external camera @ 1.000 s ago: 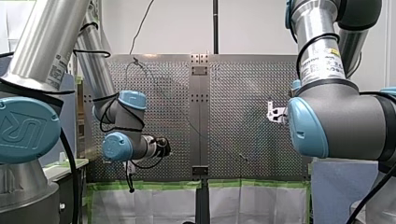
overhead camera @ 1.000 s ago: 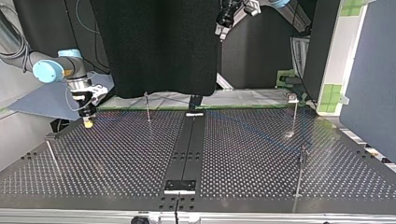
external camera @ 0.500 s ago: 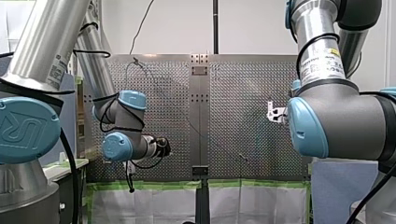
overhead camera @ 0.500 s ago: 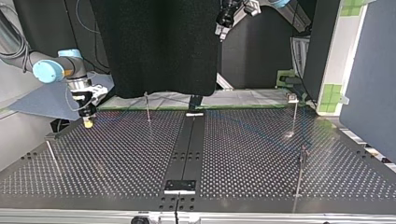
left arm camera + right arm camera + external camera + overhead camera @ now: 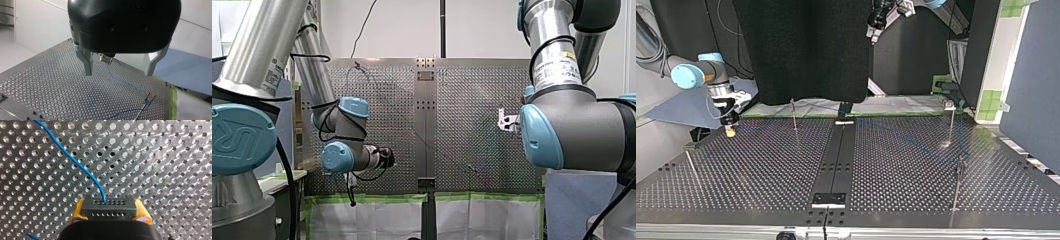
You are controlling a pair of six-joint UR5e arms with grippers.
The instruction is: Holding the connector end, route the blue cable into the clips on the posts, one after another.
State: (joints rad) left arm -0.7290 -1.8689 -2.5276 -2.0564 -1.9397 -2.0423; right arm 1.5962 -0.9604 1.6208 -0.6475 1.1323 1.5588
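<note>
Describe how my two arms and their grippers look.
My left arm and my right arm are silver tubes with grey joints, light-blue caps and black cables looped outside. The left's cap bears a UR logo; the right carries a white printed label. My left gripper has a rounded black housing and tapered grey metal fingers. My right gripper has yellow pads.

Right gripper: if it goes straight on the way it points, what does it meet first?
Probably the upright perforated panel: the connector in my right gripper would touch it before the pads. Depth is unclear.
</note>
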